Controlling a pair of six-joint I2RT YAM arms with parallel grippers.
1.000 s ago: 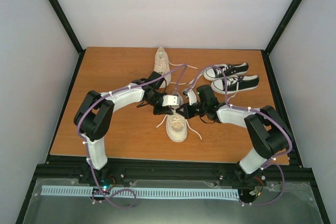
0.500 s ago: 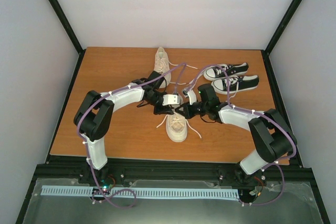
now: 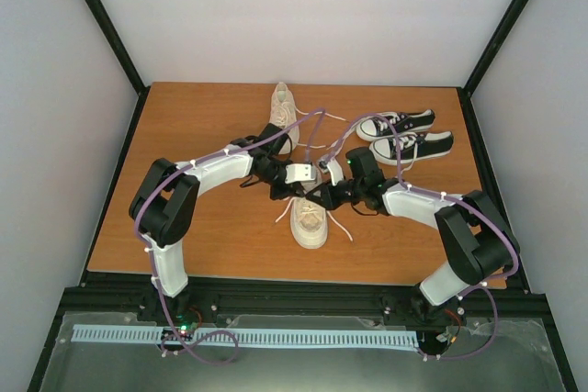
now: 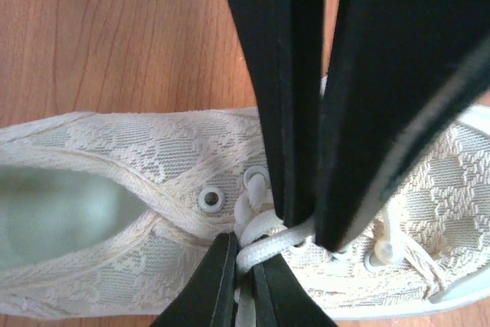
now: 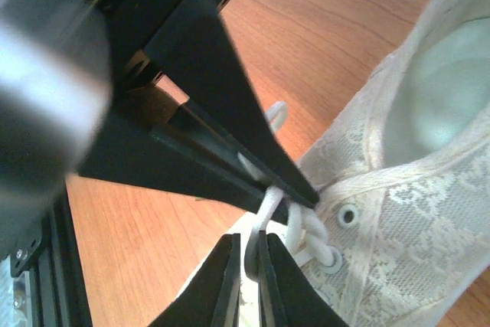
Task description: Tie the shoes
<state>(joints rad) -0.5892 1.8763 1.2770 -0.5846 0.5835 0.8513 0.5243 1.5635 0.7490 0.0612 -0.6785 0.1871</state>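
The near cream shoe (image 3: 310,222) lies toe toward me; the second cream shoe (image 3: 283,109) lies at the back. Both grippers meet over the near shoe's laces. My left gripper (image 3: 288,193) (image 4: 243,249) is shut on a white lace (image 4: 264,249) just above the top eyelets (image 4: 210,199). My right gripper (image 3: 318,194) (image 5: 250,241) is slightly open around the same lace (image 5: 264,208), a short span away. Each gripper shows large in the other's wrist view: the right gripper (image 4: 310,229) and the left gripper (image 5: 295,198). The lace crossing (image 5: 310,231) sits by the eyelet.
Two small black sneakers (image 3: 395,123) (image 3: 411,145) lie at the back right, just beyond my right arm. Loose lace ends (image 3: 344,230) trail onto the wooden table (image 3: 202,236) beside the near shoe. Black frame posts and white walls bound the table.
My right arm has shifted slightly, its wrist moving a little away and left. Both grippers stay at the near shoe's laces.
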